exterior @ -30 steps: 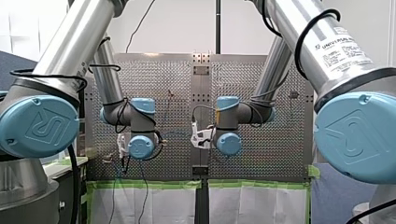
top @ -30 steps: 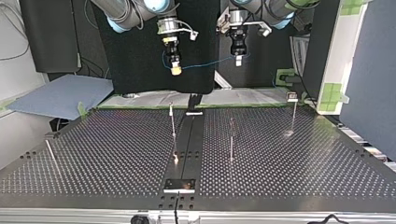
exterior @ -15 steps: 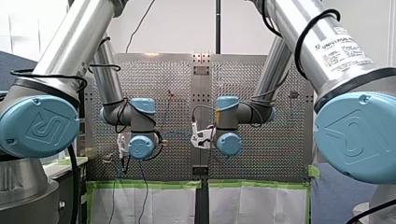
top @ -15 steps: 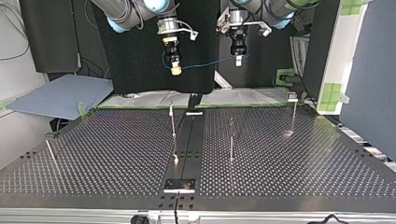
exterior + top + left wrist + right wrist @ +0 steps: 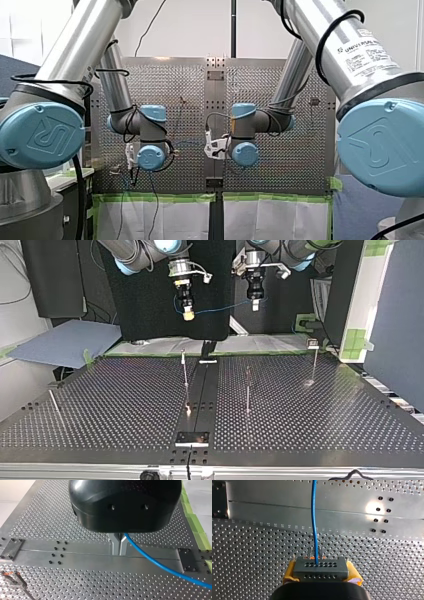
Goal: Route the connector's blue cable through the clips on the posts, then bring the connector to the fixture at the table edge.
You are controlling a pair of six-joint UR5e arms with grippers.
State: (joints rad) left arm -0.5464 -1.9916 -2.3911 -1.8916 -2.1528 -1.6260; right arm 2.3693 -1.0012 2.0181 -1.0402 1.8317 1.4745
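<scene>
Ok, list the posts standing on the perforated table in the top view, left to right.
Leaning thin metal rod → slim metal post beside the centre strip → dark-tipped metal post → metal post with a boxy clip.

Satin-grey perforated sheet metal for the table (image 5: 62,517), with glare on its smooth centre strip. Smooth, slightly glossy plastic sheath on the blue cable (image 5: 160,566). Matt grey connector (image 5: 320,568), pitted with small holes. Glossy black plastic housing on my left gripper (image 5: 117,551), bare metal fingers (image 5: 113,543). Dull yellow pads (image 5: 289,573) on my right gripper (image 5: 321,576). Bright bare metal posts (image 5: 185,371). Brushed silver arm tubes (image 5: 82,45).
</scene>
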